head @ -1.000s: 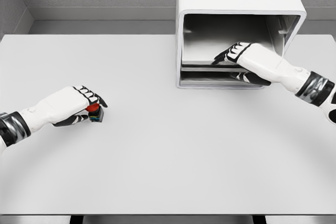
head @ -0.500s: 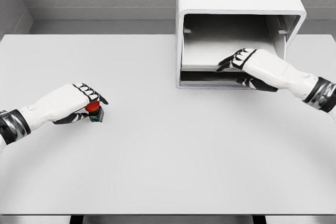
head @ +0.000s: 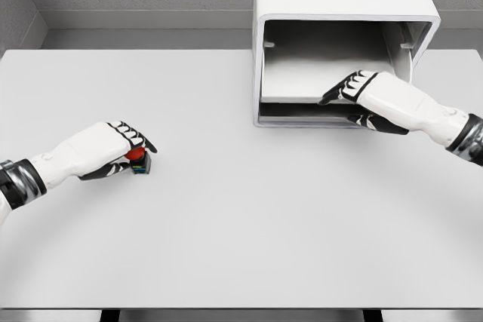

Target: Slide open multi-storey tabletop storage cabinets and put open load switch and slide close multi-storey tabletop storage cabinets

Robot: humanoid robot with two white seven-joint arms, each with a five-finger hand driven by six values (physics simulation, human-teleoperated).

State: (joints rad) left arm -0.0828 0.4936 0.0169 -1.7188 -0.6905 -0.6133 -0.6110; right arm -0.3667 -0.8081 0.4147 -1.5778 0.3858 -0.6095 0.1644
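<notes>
Left hand [head: 102, 150] near the tabletop's [head: 241, 246] left edge, fingers curled around the load switch [head: 136, 159], which sits on the surface, not lifted yet. Wide bare tabletop between it and the cabinet [head: 339, 5] at the far edge, so a clear run across. Right hand [head: 377, 99] pinches the front lip of the drawer [head: 317, 81], fingers over, thumb under. Drawer looks only partly out. Left to do: finish opening, carry switch in, close. Watch the cabinet's left wall on entry.
</notes>
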